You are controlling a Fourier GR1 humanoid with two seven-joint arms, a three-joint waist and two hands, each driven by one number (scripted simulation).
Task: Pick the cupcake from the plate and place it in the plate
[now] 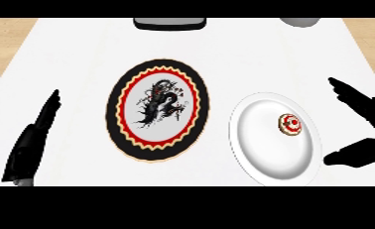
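Observation:
A small cupcake point(290, 124) with red and white icing sits on the plain white plate point(256, 143), toward the plate's right side. Left of it lies a larger plate point(124, 124) with a black rim, a red and cream band and a dark dragon drawing in its middle. My right hand point(356, 99) is at the right edge, open, its fingers above and its thumb below, just right of the white plate and apart from the cupcake. At the lower left my left hand point(33, 141) rests open and edge-on with straight fingers.
A dark grey flat object point(169, 23) lies at the counter's far edge, top centre. Part of a grey round object point(300, 21) shows at the top right. The white counter ends in wooden strips at both upper corners.

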